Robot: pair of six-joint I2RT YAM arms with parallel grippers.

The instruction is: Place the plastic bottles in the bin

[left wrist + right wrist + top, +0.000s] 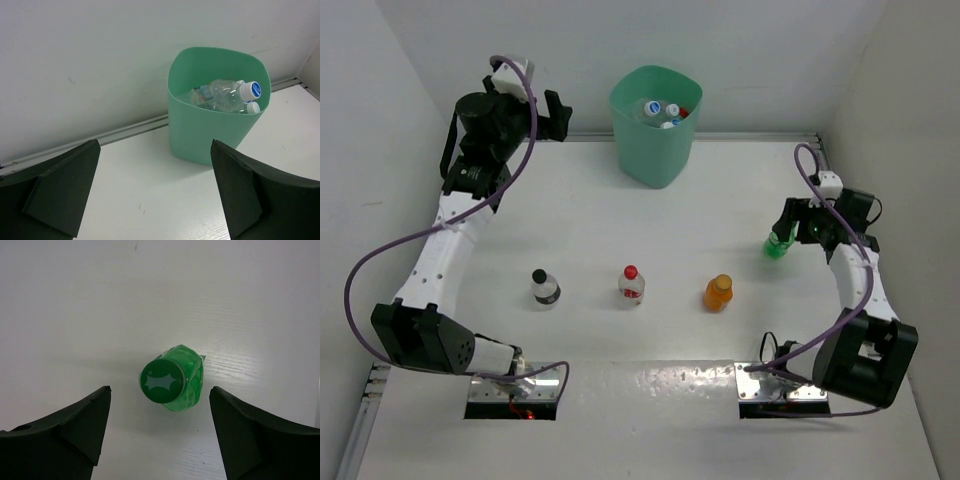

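The mint-green bin (656, 128) stands at the back centre and holds several clear bottles with blue and white caps (226, 95). My left gripper (556, 114) is open and empty, to the left of the bin (200, 131). A green bottle (779, 245) stands upright at the right. My right gripper (798, 228) is open just above it, and the bottle (172, 379) sits between and beyond my fingers (245, 435), untouched. A black-capped clear bottle (546, 288), a red-capped clear bottle (631, 285) and an orange bottle (719, 292) stand in a row across the middle.
White walls close in the back and both sides. A rail (125, 131) runs along the foot of the back wall. Two metal base plates (515, 390) sit at the near edge.
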